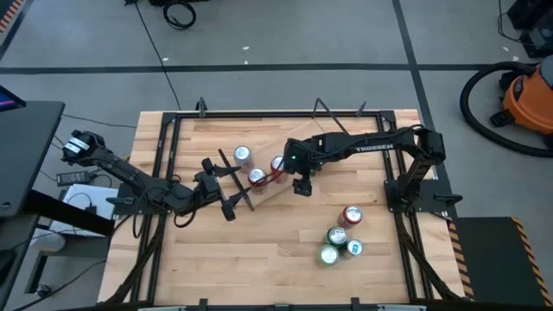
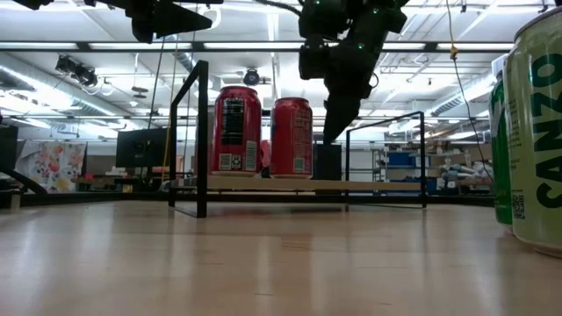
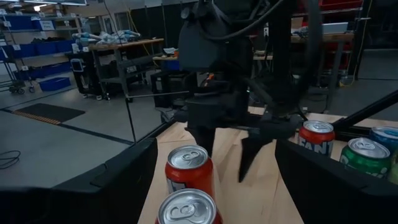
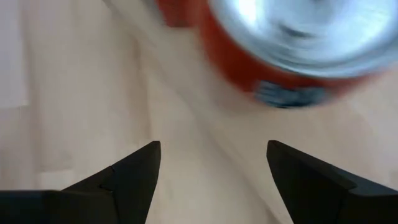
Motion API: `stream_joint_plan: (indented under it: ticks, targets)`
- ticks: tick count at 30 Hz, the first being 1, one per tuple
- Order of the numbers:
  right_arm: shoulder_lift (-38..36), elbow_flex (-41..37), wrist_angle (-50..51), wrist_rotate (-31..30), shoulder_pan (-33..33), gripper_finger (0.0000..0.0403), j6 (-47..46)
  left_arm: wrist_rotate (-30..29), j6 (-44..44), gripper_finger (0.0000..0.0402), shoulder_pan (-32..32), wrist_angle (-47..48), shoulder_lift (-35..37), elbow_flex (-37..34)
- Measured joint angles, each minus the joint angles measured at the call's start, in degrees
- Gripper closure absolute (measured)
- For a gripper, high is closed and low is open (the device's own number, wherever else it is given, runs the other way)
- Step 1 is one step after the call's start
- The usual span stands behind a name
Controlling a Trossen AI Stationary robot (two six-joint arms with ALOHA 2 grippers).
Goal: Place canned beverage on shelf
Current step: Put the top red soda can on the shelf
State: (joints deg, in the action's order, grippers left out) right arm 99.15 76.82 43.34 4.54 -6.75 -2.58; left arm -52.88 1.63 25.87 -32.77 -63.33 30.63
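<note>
The shelf [image 1: 302,151] is a light-wood plank with black rod end frames, lying aslant in the middle of the table. Two red cans [image 2: 238,130] [image 2: 291,136] stand upright on it. A third, silver-grey can [image 1: 243,154] stands at its far left; on plank or table, I cannot tell. My right gripper [image 2: 337,132] hangs over the plank just right of the cans, pointing down, open and empty [image 4: 214,146]. My left gripper [image 1: 226,186] is open at the shelf's left end, with the two cans [image 3: 188,168] ahead between its fingers; no touch shows.
Several more cans stand at the table's near right: a red one [image 1: 352,214], two green ones [image 1: 336,236] and a blue one [image 1: 353,249]. The green cans loom at the right edge of the low view [image 2: 536,132]. A black frame [image 1: 173,117] borders the table.
</note>
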Motion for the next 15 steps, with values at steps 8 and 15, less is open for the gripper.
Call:
stream_joint_plan:
  ticks: [8,15]
  targets:
    - [0.07,0.00,-2.78,2.43,2.91,0.0100,5.18,0.00,0.00,0.0065,0.00,0.00,0.00,0.00]
    - [0.09,0.00,-6.34,-0.46,4.53,0.0100,9.48,0.00,0.01,0.0065,0.00,0.00,-0.02,0.00]
